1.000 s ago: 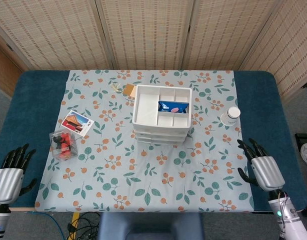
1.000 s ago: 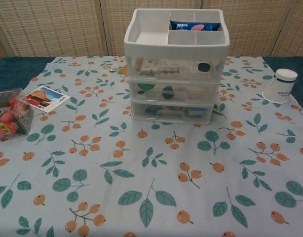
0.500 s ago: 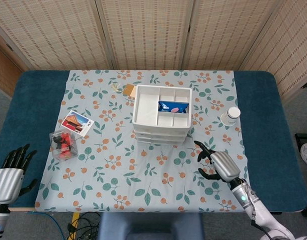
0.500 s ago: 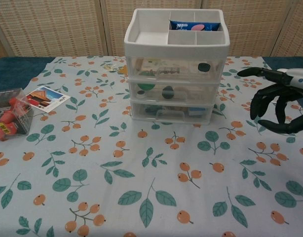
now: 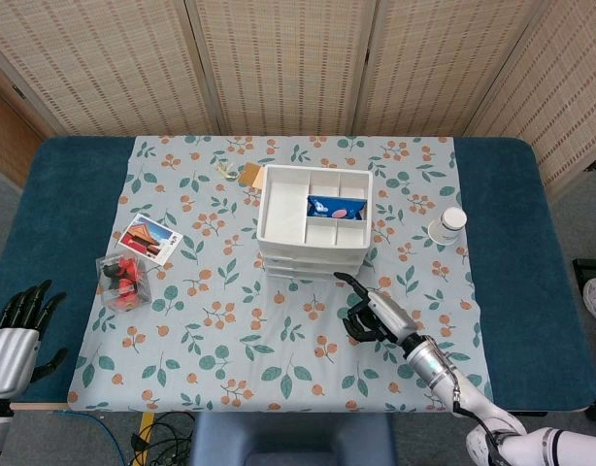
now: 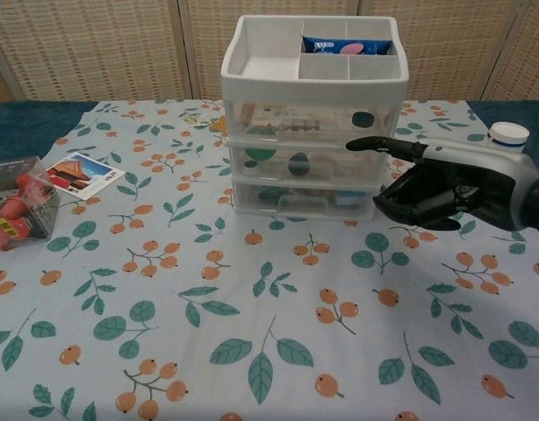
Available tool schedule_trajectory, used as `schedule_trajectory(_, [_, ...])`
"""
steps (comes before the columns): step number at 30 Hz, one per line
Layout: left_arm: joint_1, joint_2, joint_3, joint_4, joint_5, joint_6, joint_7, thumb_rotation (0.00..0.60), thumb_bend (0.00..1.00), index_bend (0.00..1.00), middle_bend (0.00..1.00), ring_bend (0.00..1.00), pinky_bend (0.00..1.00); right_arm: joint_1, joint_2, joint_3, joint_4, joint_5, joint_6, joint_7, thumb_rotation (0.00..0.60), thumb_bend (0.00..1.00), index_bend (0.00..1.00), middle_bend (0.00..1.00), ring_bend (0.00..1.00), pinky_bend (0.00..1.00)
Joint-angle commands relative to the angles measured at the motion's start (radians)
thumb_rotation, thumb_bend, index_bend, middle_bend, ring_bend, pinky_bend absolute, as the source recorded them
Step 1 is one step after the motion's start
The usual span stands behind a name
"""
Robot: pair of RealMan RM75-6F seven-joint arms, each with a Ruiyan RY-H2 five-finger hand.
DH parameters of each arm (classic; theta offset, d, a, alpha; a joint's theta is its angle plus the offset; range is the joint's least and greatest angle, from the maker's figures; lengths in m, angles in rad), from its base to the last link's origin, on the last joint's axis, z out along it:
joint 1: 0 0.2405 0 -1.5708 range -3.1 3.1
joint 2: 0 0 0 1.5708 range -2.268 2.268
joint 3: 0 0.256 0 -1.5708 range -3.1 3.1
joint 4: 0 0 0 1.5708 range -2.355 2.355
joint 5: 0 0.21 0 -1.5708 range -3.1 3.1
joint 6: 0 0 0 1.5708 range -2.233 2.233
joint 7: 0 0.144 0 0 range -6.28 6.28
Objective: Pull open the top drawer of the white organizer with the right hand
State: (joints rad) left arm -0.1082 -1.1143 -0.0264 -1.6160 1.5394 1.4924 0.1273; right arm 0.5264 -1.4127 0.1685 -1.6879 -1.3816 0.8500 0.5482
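The white organizer stands toward the table's far edge, top drawer closed; your right hand hovers empty in front, one finger extended and the rest curled, so hook the drawer's front lip, since the light plastic unit may slide.

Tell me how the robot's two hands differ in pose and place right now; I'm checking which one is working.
The right hand is out over the floral cloth just in front of the white organizer, one finger pointing toward its drawers and the rest curled; the left hand sits at the table's near left edge, far from it, fingers extended. Both have dark fingers and hold nothing.
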Motion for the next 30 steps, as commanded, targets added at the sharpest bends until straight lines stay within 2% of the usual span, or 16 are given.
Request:
schedule_trajectory(1, [0.000, 0.000, 0.000, -0.001, 0.001, 0.001, 0.000, 0.600, 0.23, 0.13, 0.02, 0.01, 0.08, 0.053, -0.035, 0.024, 0.036, 0.006, -0.076, 0.140, 0.600, 0.55, 0.01, 0.84, 0.92, 0.93])
schedule_trajectory(3, [-0.001, 0.000, -0.001, -0.002, 0.001, 0.000, 0.002, 0.600, 0.23, 0.13, 0.02, 0.01, 0.08, 0.072, -0.050, 0.031, 0.060, -0.012, -0.092, 0.207, 0.600, 0.55, 0.00, 0.84, 0.92, 0.93])
schedule_trajectory(11, [-0.004, 0.003, -0.004, -0.005, -0.004, -0.005, 0.011, 0.600, 0.23, 0.13, 0.02, 0.01, 0.08, 0.121, -0.123, 0.051, 0.158, -0.036, -0.089, 0.322, 0.600, 0.55, 0.00, 0.84, 0.93, 0.93])
schedule_trajectory(16, [-0.006, 0.005, -0.007, -0.007, -0.006, -0.005, 0.015, 0.600, 0.23, 0.13, 0.02, 0.01, 0.08, 0.156, -0.160, 0.058, 0.218, -0.041, -0.094, 0.344, 0.600, 0.56, 0.00, 0.84, 0.93, 0.93])
schedule_trajectory(30, [-0.004, 0.012, -0.010, -0.005, -0.013, -0.003, 0.009, 0.600, 0.23, 0.13, 0.02, 0.01, 0.08, 0.196, -0.202, 0.057, 0.274, -0.024, -0.083, 0.356, 0.600, 0.56, 0.00, 0.84, 0.93, 0.93])
